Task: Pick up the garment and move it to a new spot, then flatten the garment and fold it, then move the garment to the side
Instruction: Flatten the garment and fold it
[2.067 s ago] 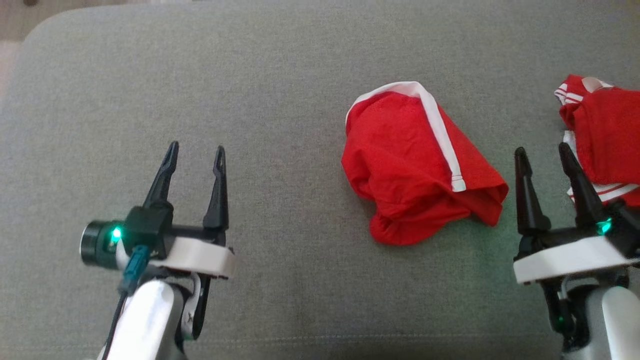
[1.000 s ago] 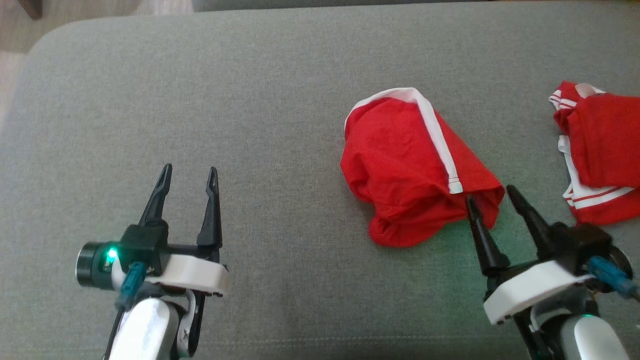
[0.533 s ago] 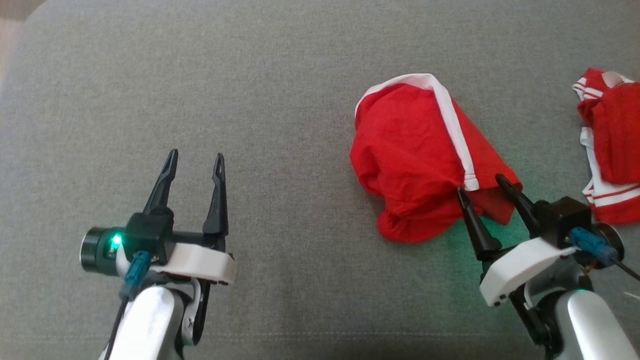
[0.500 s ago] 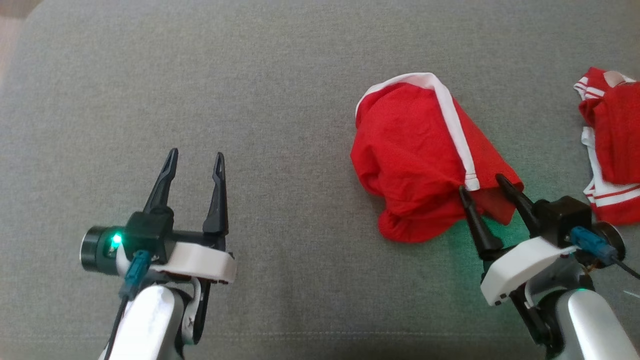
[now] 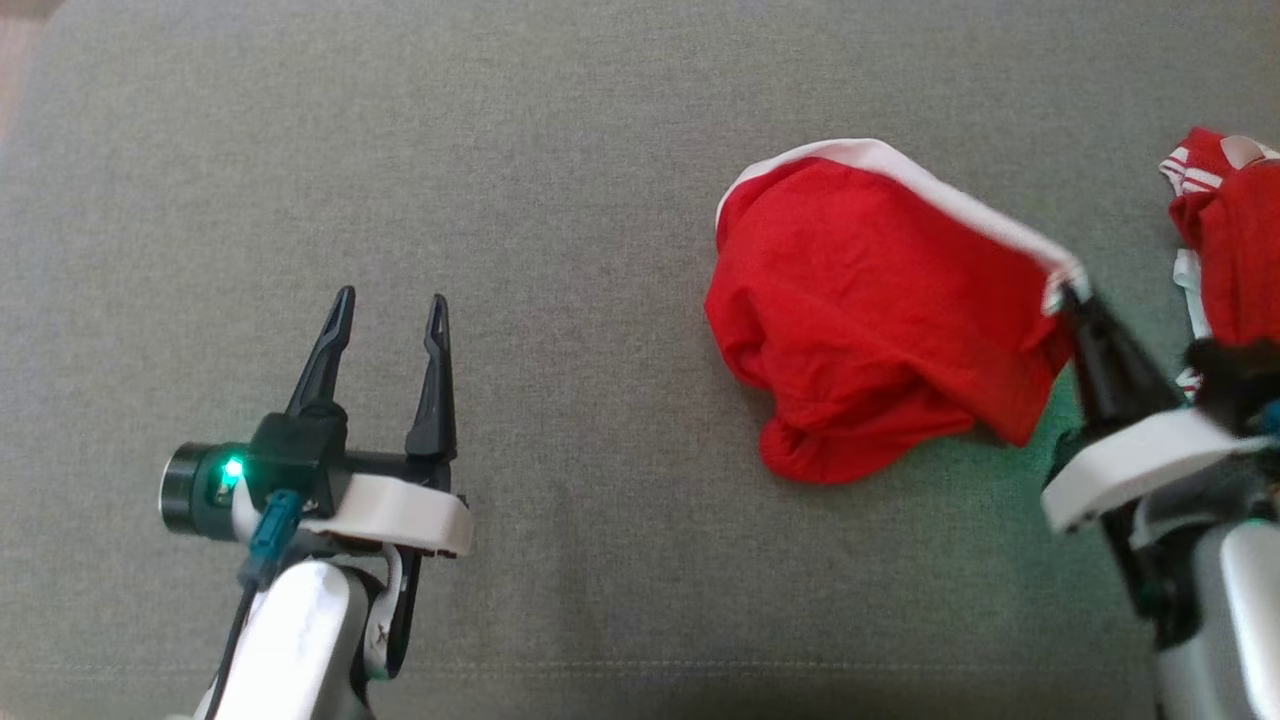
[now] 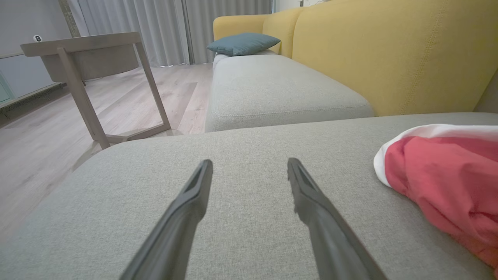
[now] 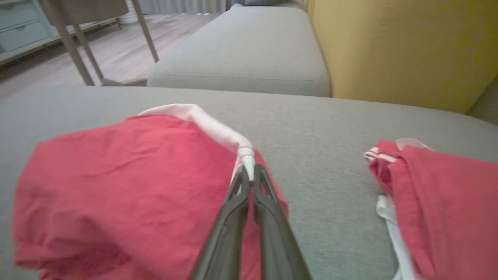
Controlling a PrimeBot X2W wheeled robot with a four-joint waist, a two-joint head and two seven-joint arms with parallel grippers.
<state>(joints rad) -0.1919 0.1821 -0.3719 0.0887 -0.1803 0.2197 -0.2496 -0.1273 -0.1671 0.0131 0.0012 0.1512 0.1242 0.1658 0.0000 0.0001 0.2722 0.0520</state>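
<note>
The right hand [image 5: 1070, 295] is closed, its two long dark tapered fingers pressed together on the striped end of the white band [image 5: 950, 200] that edges the garment [image 5: 860, 300]. In the right wrist view the fingertips of this hand [image 7: 249, 175] meet with no visible gap, and the band [image 7: 210, 124] runs taut in a narrow curved strip from the far edge of the garment [image 7: 116, 182] to the grip point. The garment is a red, thin, matte fabric, bunched into a rounded, creased heap. Its lower folds rest on the seat cushion [image 5: 600, 150], right of centre in the head view. The cushion is grey, with a fine woven texture and a stitched seam along its near edge. A second red garment [image 5: 1235, 260] with white stripes lies crumpled on the same cushion, just beside the right hand on its outer side and apart from the first; the right wrist view shows it [image 7: 439, 198] separated by bare grey weave [image 7: 311, 116]. The left hand [image 5: 390, 300] hovers well apart over bare cushion, fingers spread and holding nothing; its wrist view shows the open fingers [image 6: 249, 163] and the garment's edge [image 6: 439, 179]. Beyond stand a smooth yellow backrest [image 6: 389, 50], a blue pillow [image 6: 243, 42], a wooden side table [image 6: 81, 50] and pale plank flooring [image 6: 39, 147].
</note>
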